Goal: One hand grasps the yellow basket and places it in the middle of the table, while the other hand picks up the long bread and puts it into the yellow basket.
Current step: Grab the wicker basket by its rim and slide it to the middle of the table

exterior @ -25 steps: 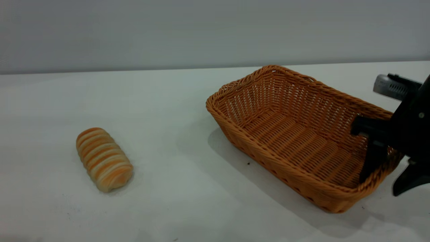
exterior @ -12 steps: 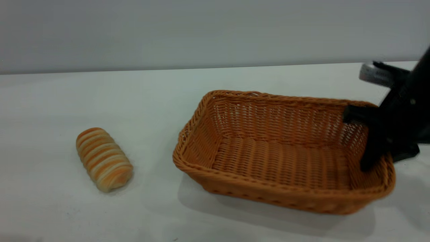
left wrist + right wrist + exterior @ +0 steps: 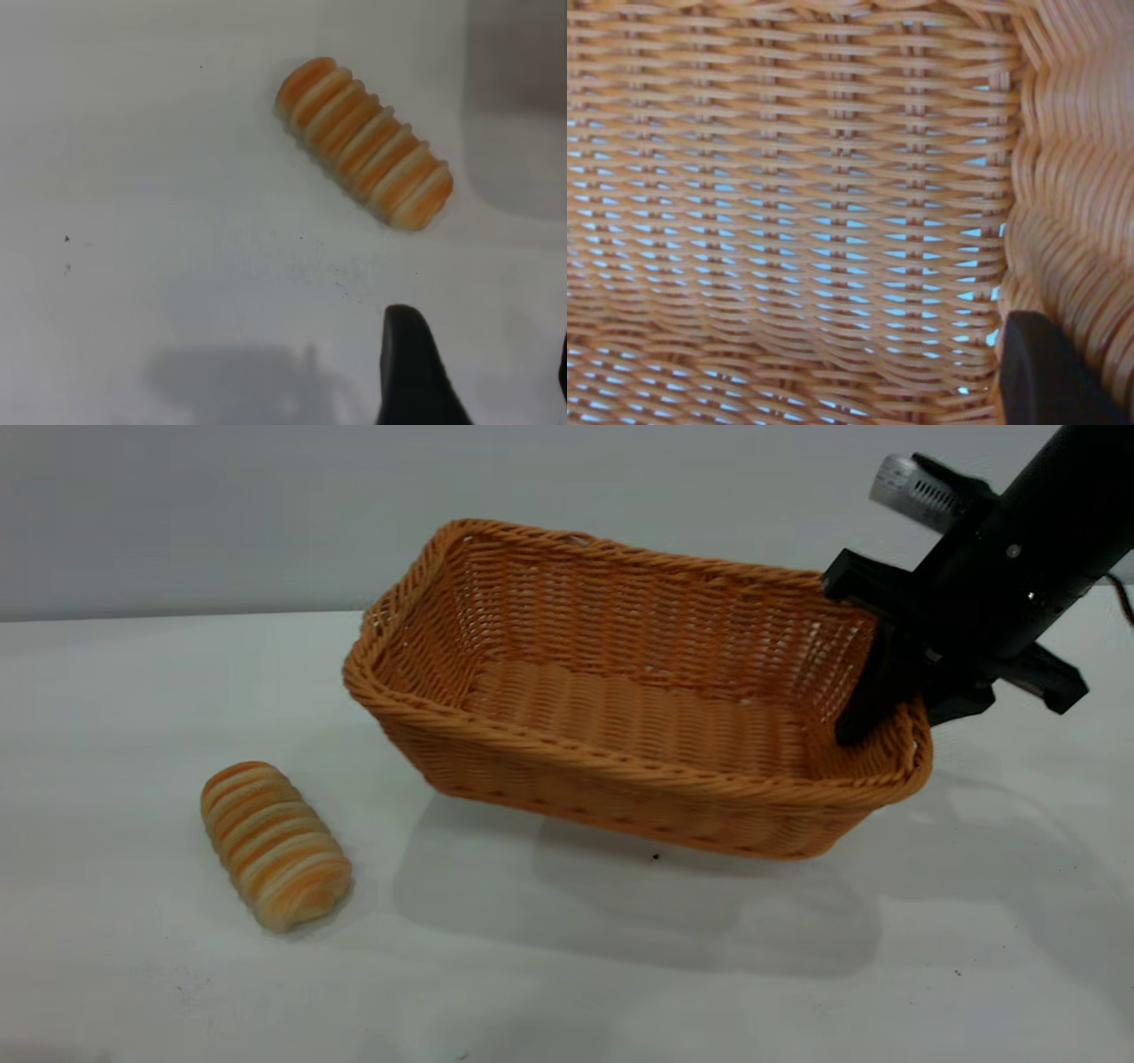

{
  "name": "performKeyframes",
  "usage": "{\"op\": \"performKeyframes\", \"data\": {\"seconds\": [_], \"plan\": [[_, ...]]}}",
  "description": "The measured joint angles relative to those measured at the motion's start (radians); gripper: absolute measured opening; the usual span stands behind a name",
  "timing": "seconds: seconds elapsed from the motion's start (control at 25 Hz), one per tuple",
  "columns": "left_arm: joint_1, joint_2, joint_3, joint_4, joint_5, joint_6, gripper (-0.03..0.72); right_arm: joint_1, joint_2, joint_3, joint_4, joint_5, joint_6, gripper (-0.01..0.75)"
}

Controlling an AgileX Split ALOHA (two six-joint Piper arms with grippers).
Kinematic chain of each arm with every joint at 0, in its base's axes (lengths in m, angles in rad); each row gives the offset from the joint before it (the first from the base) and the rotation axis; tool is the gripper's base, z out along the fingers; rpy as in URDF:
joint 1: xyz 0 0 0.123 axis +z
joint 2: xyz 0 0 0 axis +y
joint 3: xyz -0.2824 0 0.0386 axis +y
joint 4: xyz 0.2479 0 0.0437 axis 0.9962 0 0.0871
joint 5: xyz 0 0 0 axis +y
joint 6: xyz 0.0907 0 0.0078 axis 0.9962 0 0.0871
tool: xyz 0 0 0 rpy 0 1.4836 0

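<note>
The yellow basket (image 3: 620, 797) hangs tilted in the air above the table (image 3: 133, 691), its shadow beneath it. My right gripper (image 3: 904, 722) is shut on the basket's right end wall, one finger inside and one outside. The right wrist view is filled with the basket's weave (image 3: 788, 195), with one black finger (image 3: 1041, 376) against it. The long bread (image 3: 273, 843) lies on the table at the front left, apart from the basket. The left wrist view shows the bread (image 3: 365, 142) beyond my open, empty left gripper (image 3: 485, 354), which stays above the table.
A plain grey wall (image 3: 221, 514) runs behind the table. A few dark specks (image 3: 656, 856) dot the white surface under the basket. The left arm is out of the exterior view.
The right gripper has risen and moved left with the basket, lifting it off the table and swinging it toward the middle. The bread has not moved.
</note>
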Motion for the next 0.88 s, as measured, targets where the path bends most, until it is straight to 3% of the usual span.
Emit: {"op": "performKeyframes", "data": {"seconds": [0.32,0.44,0.88], "plan": [[0.000,0.000,0.000,0.000,0.000,0.000,0.459,0.095,0.094,-0.007,0.006,-0.047,-0.078,0.065],[0.000,0.000,0.000,0.000,0.000,0.000,0.459,0.113,0.116,-0.007,0.013,-0.091,-0.100,0.124],[0.000,0.007,0.000,-0.038,-0.015,0.000,0.459,0.114,0.096,-0.016,-0.004,-0.128,-0.196,0.577]]}}
